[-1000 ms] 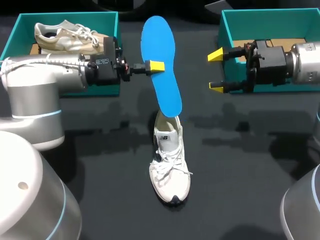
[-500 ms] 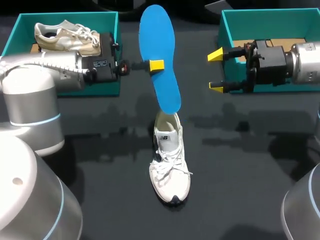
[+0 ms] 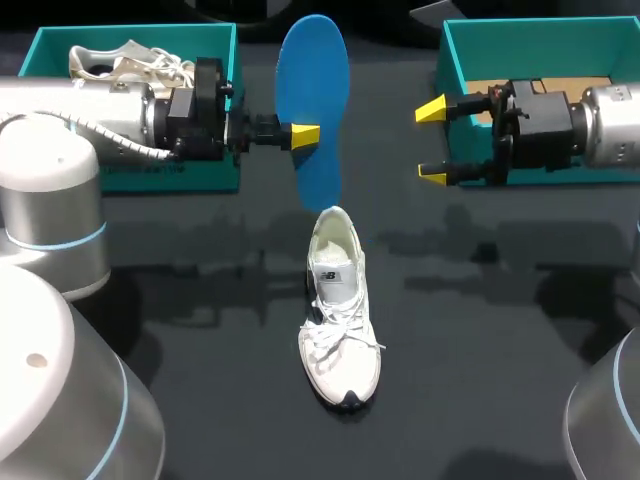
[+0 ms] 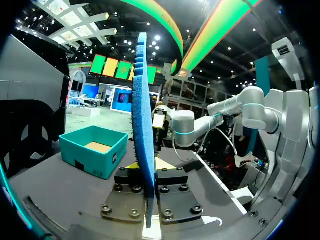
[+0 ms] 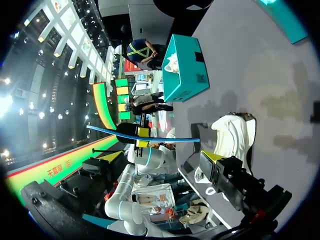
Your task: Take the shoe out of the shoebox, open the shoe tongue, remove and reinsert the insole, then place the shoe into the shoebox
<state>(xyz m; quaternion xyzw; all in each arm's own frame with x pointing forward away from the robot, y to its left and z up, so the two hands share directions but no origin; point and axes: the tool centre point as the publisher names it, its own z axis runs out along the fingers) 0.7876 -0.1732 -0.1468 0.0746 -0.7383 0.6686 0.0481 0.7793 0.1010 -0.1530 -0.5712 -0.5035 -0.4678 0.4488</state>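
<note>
The blue insole (image 3: pixel 318 90) is out of the white shoe (image 3: pixel 338 320), pinched edge-on between the fingers of the left gripper (image 3: pixel 305 135) above it, while the right gripper (image 3: pixel 432 143) hangs wide-fingered and empty by the shoebox (image 3: pixel 520 35), so reinsertion and boxing remain.

Blue insole (image 3: pixel 316 75); white shoe (image 3: pixel 338 320), dark at the toe; teal boxes (image 3: pixel 520 40); black tabletop (image 3: pixel 480 330); bright yellow tips on the left tool (image 3: pixel 305 134) and right tool (image 3: pixel 432 143).
</note>
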